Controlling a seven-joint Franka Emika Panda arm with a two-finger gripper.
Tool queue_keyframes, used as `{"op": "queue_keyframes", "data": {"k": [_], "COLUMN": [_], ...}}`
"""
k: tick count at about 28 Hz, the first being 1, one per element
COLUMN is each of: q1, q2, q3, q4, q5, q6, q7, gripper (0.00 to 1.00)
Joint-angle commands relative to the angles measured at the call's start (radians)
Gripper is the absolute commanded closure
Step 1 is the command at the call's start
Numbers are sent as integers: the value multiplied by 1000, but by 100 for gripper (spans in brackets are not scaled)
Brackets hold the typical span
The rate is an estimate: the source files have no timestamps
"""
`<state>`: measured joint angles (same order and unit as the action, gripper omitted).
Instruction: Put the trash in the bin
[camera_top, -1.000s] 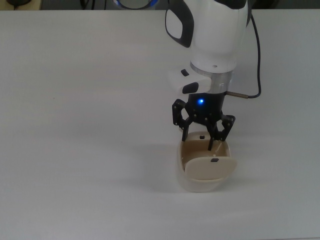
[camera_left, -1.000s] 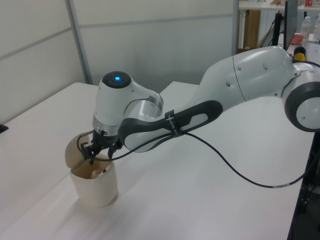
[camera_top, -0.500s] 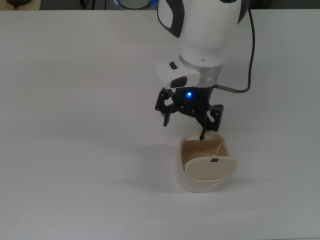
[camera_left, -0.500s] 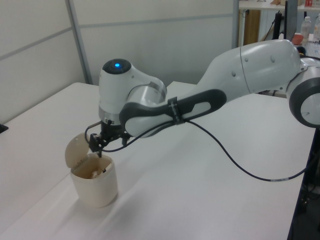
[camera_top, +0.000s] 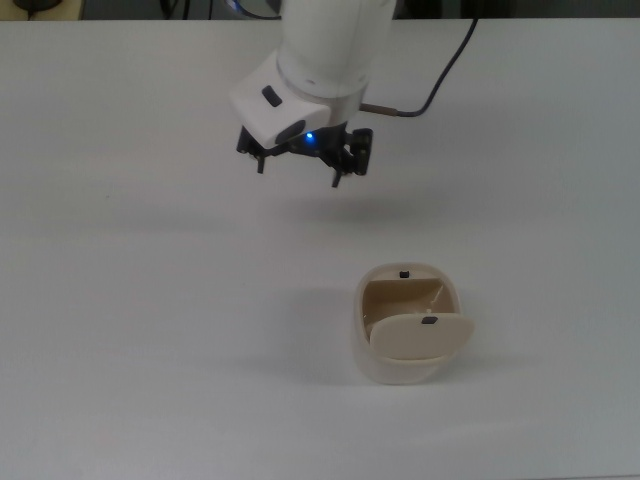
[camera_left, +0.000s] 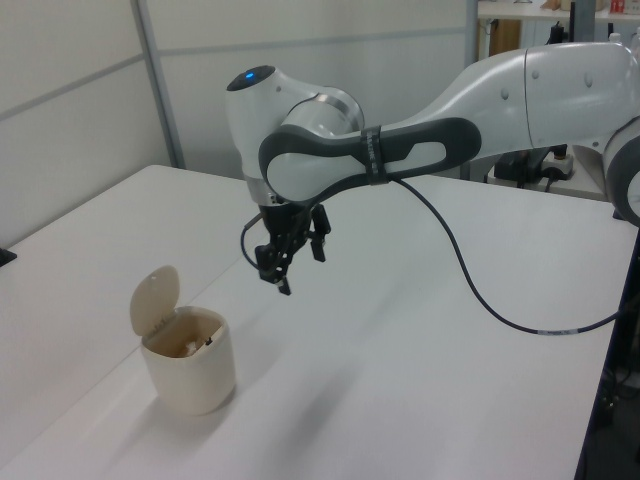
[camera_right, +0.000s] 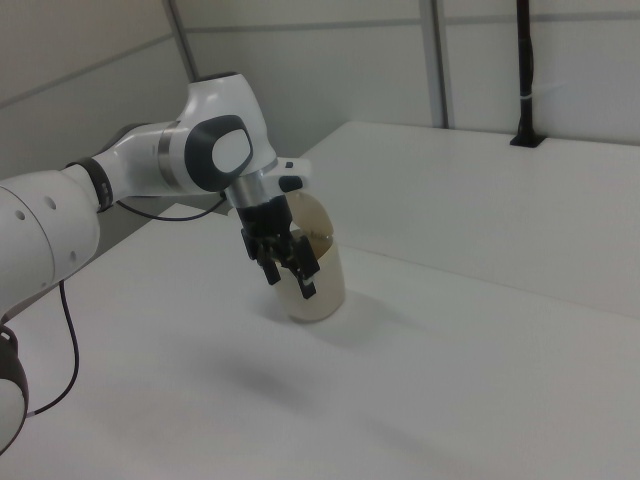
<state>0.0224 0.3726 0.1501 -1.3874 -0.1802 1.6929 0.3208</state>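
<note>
The cream-beige bin (camera_top: 405, 372) stands on the white table, its flap lid (camera_top: 420, 335) tipped up. In the left view a pale lump, the trash (camera_left: 184, 346), lies inside the bin (camera_left: 195, 385), below the raised lid (camera_left: 153, 297). My gripper (camera_top: 299, 172) hangs open and empty in the air, away from the bin toward the top view's upper left. The left view has the gripper (camera_left: 298, 265) above and right of the bin. In the right view the gripper (camera_right: 290, 285) is in front of the bin (camera_right: 330, 290) and hides part of it.
A black cable (camera_left: 480, 300) loops from the wrist down over the white table (camera_top: 150, 330). The arm's white links (camera_left: 520, 100) reach in from the left view's right. Grey wall panels (camera_left: 70, 120) stand behind the table.
The gripper has pulled up out of the bin's opening and moved away toward the top view's upper left, staying open. The bin has not moved.
</note>
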Motion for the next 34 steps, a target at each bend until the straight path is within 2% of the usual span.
{"op": "queue_keyframes", "data": {"k": [1,10,34], "q1": [-41,-114,-142], "q2": [-18,-35,-49], "q3": [-7,-7,-11], "q4": [-9,-13,-18], "q5": [19,14,8], "q6": [-65,-67,-71], "q7": [-100,-144,-143], "gripper": [0,0,0]}}
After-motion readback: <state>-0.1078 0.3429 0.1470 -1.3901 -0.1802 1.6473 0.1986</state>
